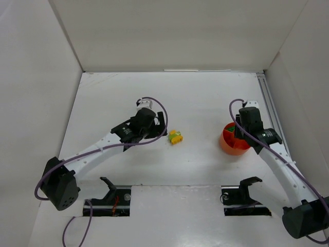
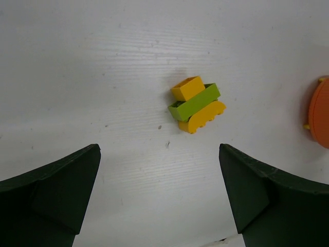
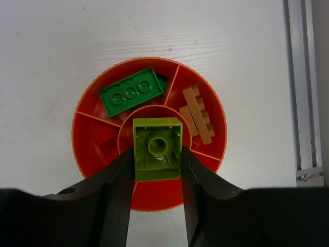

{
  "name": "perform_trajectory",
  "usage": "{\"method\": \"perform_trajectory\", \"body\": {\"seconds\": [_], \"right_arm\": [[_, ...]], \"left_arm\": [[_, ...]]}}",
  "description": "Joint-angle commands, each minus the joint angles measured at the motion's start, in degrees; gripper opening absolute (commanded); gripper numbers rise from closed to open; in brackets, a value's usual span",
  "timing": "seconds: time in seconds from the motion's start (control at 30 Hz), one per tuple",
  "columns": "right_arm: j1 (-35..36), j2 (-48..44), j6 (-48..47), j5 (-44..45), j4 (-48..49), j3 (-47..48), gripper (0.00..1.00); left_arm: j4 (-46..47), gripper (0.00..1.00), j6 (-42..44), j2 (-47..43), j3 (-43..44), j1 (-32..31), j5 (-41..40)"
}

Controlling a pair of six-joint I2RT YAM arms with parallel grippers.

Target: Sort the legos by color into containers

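**Right gripper (image 3: 157, 167) closed on a lime green brick (image 3: 157, 146) over the orange divided bowl (image 3: 85, 152); left gripper (image 2: 159, 154) open.**

The lime green brick was found clamped between the two right fingers, its hollow underside turned to the wrist camera, above the bowl's round central compartment; contact with the bowl could not be determined. A dark green brick (image 3: 131, 91) was noted in the upper-left compartment, brown bricks (image 3: 197, 113) in the right one and a red brick (image 3: 103, 136) in the left one. The left jaws were held wide apart with nothing between them. Just beyond them, a cluster of three bricks (image 2: 198, 104), two yellow with a long lime green one between, was recorded touching together on the white table (image 2: 77, 77), well apart from the bowl.
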Motion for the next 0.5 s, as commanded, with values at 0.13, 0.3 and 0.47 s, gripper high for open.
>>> {"method": "perform_trajectory", "body": {"seconds": [0.13,0.3,0.47], "right_arm": [[-2.28,-1.18,-2.5,-2.79,3.5,0.93,0.34],[-3.42,0.05,-3.9,-4.72,4.56,0.4,0.38],[-3.42,1.1,-4.44,-7.44,6.4,-0.83,0.47]], "left_arm": [[2.65,0.99,4.1,6.52,5.9,1.15,2.13],[3.17,0.99,5.33,9.86,8.19,1.68,3.27],[3.69,0.99,5.85,11.01,8.8,1.68,3.8]]}}
